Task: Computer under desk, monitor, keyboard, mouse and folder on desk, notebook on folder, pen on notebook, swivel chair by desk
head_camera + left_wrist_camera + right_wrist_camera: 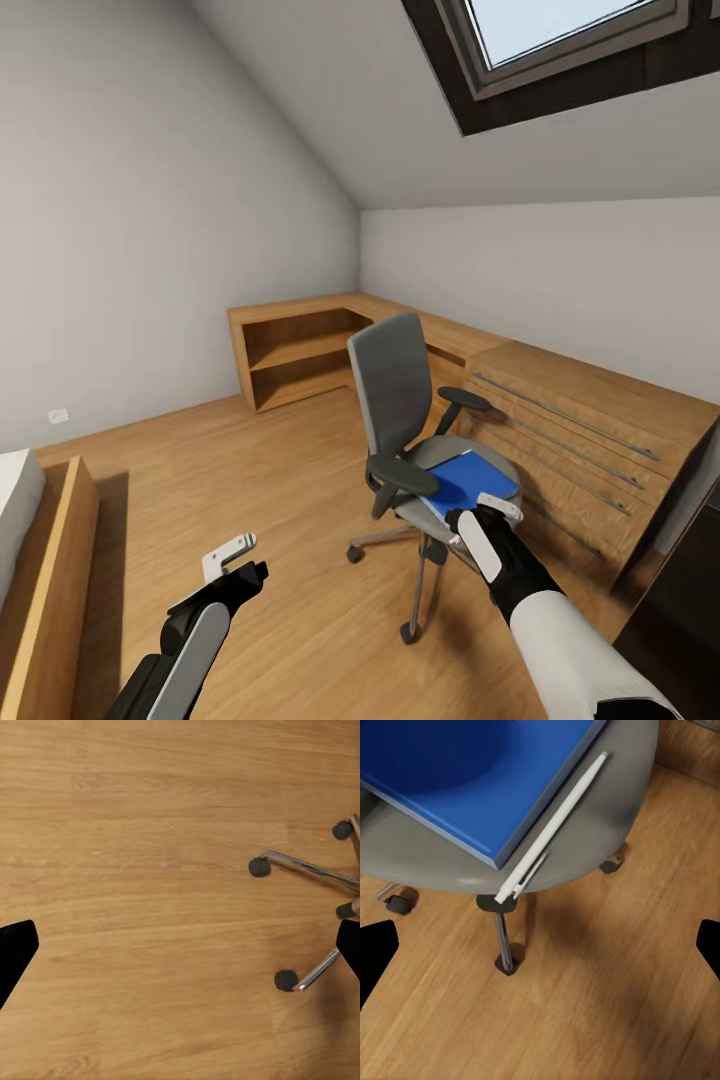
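I'm on fetching the folder [468, 478] off the swivel chair [392, 385]. My right claw [487, 515], apparently open and empty, hovers at the seat's front edge; next, descend and pinch.

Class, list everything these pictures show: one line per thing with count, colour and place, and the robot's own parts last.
chair: one, grey with black armrests, on the floor before the cabinets.
folder: one, blue, flat on the chair seat.
pen: one, white, on the seat along the folder's edge.
cabinets: light wood, along the far and right walls.
floor: wood planks.
skylight: one, in the sloped ceiling.
socket: one, white, low on the left wall.
left gripper: fingers open, over bare floor.
right gripper: fingers open, above the seat's front edge.
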Robot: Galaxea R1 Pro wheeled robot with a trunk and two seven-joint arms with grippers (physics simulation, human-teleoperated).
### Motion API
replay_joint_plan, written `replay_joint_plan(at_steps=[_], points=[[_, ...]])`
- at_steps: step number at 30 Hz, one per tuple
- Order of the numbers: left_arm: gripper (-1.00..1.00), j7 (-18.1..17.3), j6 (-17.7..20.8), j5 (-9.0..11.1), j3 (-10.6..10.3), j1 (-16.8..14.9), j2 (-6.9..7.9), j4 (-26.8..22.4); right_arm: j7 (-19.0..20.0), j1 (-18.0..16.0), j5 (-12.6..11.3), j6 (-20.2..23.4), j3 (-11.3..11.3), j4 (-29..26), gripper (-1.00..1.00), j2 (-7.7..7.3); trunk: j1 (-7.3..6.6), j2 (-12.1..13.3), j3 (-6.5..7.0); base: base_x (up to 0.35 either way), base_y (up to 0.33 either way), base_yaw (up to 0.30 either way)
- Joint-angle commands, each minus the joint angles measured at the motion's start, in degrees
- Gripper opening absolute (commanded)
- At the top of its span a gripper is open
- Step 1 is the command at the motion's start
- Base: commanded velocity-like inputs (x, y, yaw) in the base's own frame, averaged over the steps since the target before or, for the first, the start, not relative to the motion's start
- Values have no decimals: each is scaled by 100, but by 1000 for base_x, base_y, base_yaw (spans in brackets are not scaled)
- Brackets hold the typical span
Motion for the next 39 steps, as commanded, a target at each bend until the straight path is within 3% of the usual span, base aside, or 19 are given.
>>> replay_joint_plan(at_steps=[1, 9, 18, 30, 39], points=[[100, 47, 11, 42, -5, -4, 1, -8, -42, -3, -39, 20, 14, -9, 100, -3, 0, -3, -6, 162, 0, 0], [100, 47, 17, 47, -5, -4, 1, -8, -25, -3, -33, 20, 7, -4, 100, -19, 0, -3, -6, 196, 0, 0], [100, 47, 12, 45, -5, -4, 1, -8, -28, -3, -45, 20, -43, 0, 100, -182, 0, -3, -6, 36, 0, 0], [100, 39, 17, 43, -5, -4, -1, -47, -20, -3, -56, 20, -70, 8, 100, -213, 0, -3, -6, 98, 0, 0], [100, 39, 2, 42, -8, -4, -8, -143, -19, -3, -57, 21, -70, 9, 100, -214, 198, -364, -168, 2, 0, 0]])
